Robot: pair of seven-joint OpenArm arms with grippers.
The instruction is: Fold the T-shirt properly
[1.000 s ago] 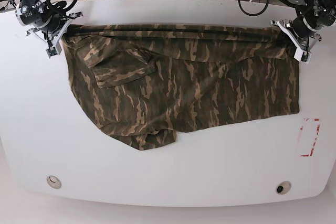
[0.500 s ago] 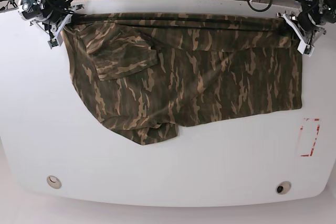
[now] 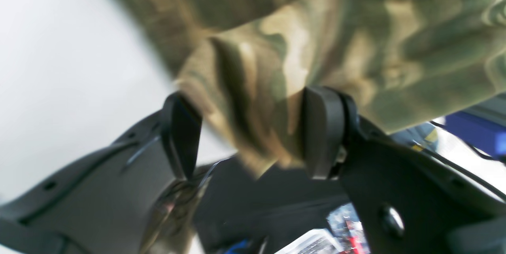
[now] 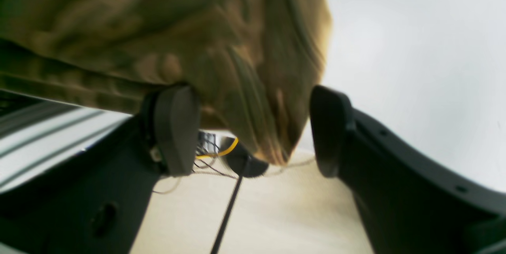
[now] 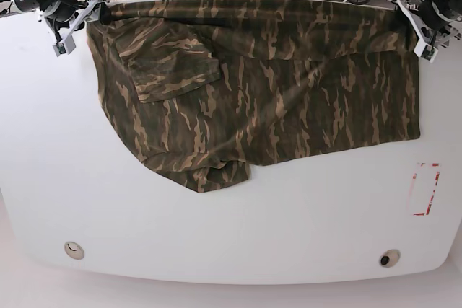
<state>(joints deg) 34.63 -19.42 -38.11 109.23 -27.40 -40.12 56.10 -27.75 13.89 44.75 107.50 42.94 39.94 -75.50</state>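
At the far-left corner my left claw [image 5: 72, 23] stands spread, the T-shirt [image 5: 253, 84] corner hanging loose between its pads [image 4: 176, 129]. A second ago that far edge lay nearer; it now reaches the table [image 5: 216, 236] rim, stretched flat across it. At the far right my right claw [image 5: 422, 30] gapes too, so I judge the cloth released, ready for folding.

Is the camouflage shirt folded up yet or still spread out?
Mostly spread: the T-shirt lies wide over the table, one sleeve flapped onto it.
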